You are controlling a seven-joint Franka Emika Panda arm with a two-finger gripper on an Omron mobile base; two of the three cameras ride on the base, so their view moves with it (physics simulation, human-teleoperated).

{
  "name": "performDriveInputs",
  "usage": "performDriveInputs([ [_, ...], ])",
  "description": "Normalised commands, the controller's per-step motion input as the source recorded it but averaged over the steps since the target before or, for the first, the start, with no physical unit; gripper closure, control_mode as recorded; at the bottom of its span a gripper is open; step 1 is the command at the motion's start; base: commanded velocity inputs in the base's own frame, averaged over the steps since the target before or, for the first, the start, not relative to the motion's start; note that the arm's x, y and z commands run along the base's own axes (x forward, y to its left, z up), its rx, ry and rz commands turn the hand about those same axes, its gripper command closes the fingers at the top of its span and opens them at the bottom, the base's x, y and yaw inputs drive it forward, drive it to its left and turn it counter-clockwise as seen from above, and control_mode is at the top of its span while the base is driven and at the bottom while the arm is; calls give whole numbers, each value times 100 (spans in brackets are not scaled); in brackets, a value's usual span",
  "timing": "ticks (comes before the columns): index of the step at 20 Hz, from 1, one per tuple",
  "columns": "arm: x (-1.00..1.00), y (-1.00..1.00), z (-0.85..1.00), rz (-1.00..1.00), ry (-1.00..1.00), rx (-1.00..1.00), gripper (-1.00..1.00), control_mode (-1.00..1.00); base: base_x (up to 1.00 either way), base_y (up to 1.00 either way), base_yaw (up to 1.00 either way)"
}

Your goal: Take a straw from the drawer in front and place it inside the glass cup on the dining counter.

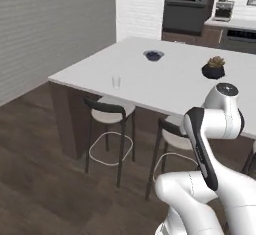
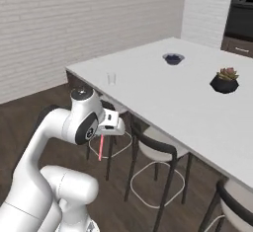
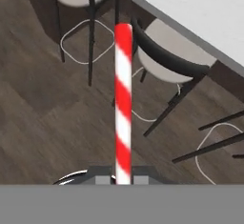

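We are carrying toward the counter (image 1: 165, 79), and the glass cup (image 1: 116, 81) is standing near its front corner, above a stool (image 1: 109, 110). Our jaws are clamped tight on the straw (image 3: 123, 104), hanging low off the counter's edge; we are needing height first, then a plumb lowering.

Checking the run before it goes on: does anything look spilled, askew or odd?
Nothing stands out. The gripper is shut on the straw, above the floor by the stools. The glass cup stands upright on the dining counter; bowl and plant pot sit upright too.
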Motion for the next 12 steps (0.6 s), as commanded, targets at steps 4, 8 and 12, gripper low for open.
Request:
performDriveInputs([
  [4, 0, 0, 0, 0, 0, 0, 100, 100, 50, 100, -51],
  [8, 0, 0, 0, 0, 0, 0, 100, 100, 44, 100, -51],
  [12, 0, 0, 0, 0, 0, 0, 100, 100, 16, 100, -50],
])
